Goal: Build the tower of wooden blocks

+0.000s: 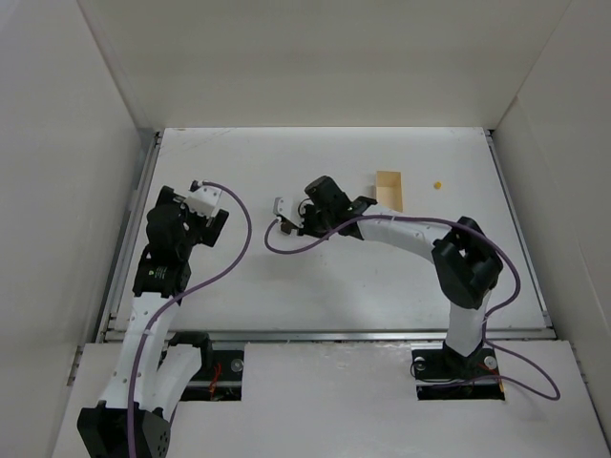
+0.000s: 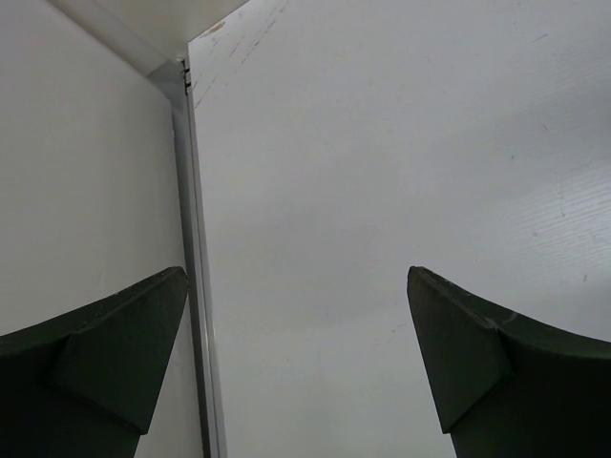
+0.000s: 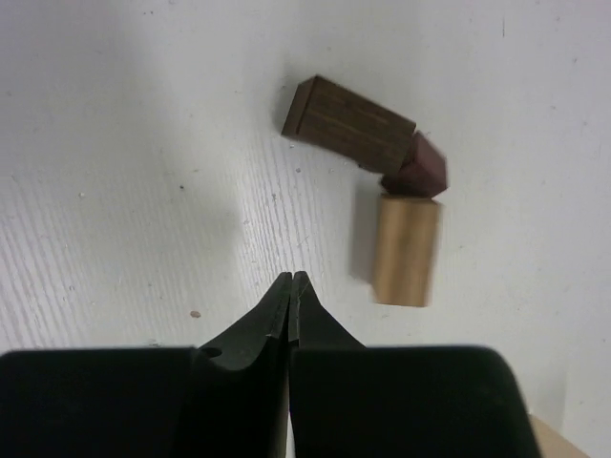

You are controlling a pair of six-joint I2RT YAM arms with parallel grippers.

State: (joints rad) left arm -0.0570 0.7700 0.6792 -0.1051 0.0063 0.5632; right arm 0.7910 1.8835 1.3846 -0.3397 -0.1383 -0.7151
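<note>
Three small wooden blocks lie flat on the white table, touching one another and not stacked: a dark brown block (image 3: 348, 124), a small dark reddish-brown piece (image 3: 420, 167) and a pale tan block (image 3: 406, 250). My right gripper (image 3: 290, 279) is shut and empty, its tips just left of and below the tan block, apart from it. In the top view it (image 1: 294, 227) sits mid-table, and the blocks show only as a tiny brown speck (image 1: 285, 230) at its tips. My left gripper (image 2: 298, 286) is open and empty over bare table; it also shows in the top view (image 1: 186, 212).
A pale cream box (image 1: 389, 189) lies behind the right arm, its corner showing in the right wrist view (image 3: 552, 441). A tiny yellow bead (image 1: 437, 182) lies to the right of it. White walls enclose the table; a metal rail (image 2: 196, 286) runs along the left edge.
</note>
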